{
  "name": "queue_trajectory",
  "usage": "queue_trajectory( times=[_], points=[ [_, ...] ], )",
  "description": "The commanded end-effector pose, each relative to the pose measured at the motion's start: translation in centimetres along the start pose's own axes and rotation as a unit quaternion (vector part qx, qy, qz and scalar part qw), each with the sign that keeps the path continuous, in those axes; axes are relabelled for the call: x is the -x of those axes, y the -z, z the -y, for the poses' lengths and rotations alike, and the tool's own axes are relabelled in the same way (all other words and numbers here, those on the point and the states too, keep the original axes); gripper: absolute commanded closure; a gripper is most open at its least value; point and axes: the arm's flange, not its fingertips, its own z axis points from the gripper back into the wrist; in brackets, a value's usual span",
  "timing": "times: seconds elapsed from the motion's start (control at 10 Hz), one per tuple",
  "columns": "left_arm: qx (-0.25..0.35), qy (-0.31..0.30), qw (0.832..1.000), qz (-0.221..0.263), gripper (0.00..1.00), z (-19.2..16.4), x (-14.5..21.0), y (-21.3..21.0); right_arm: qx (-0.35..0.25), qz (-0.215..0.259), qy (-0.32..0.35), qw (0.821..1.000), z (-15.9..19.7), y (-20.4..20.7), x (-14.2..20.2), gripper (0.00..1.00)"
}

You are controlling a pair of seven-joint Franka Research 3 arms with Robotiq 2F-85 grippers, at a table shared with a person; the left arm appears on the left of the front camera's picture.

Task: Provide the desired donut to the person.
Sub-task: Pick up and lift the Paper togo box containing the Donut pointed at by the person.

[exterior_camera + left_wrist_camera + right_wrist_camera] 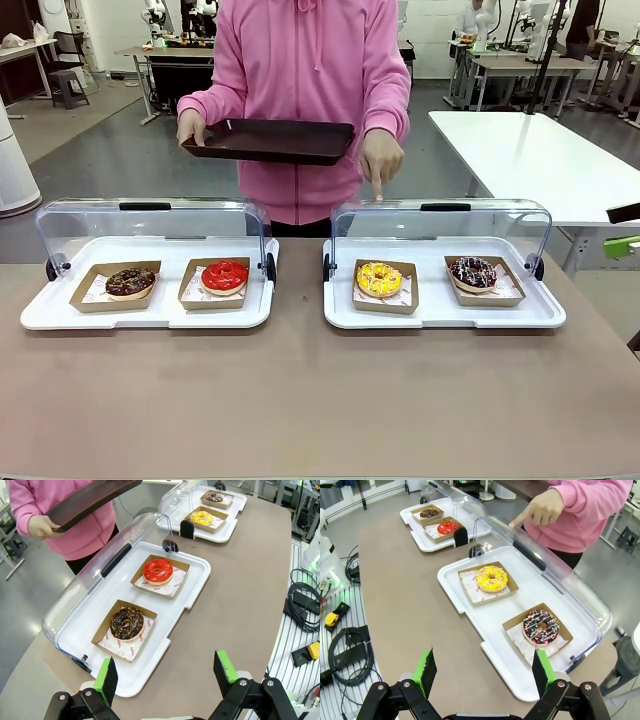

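Currently person's hand (380, 160) points above yellow donut (379, 278); left gripper (165, 672), right gripper (484, 669) gape empty; right should reach it next.

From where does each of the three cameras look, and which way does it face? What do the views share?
Front view: fixed at the robot's table edge, facing the person, who holds a dark tray and points.
Left wrist view: above the open left claw, facing the chocolate donut and red donut.
Right wrist view: above the open right claw, facing the yellow donut and sprinkled donut.
Shared: all three show the yellow donut.
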Motion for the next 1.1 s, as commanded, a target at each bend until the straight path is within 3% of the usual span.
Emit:
queue_trajectory(
  times=[0.0,0.1,0.2,0.5,0.7,1.0],
  points=[
    [0.004,0.007,1.000,0.007,0.00,-0.1,0.2,-0.1,-0.004,0.014,-0.006,1.000,0.3,0.3,-0.1,0.00],
    [0.004,0.007,1.000,0.007,0.00,-0.1,0.2,-0.1,0.000,0.000,0.000,1.000,0.0,0.0,0.0,0.00],
    [0.004,0.007,1.000,0.007,0.00,-0.1,0.2,-0.1,-0.006,-0.032,-0.031,0.999,-0.8,1.6,-3.2,0.00],
    [0.004,0.007,1.000,0.007,0.00,-0.1,0.2,-0.1,0.022,-0.150,-0.089,0.984,-4.9,11.8,-12.5,0.00],
    [0.004,0.007,1.000,0.007,0.00,-0.1,0.2,-0.1,0.027,-0.197,-0.118,0.973,-7.2,18.8,-13.1,0.00],
    [0.004,0.007,1.000,0.007,0.00,-0.1,0.2,-0.1,0.009,-0.232,-0.198,0.952,-8.5,27.8,-10.6,0.00]
  ],
)
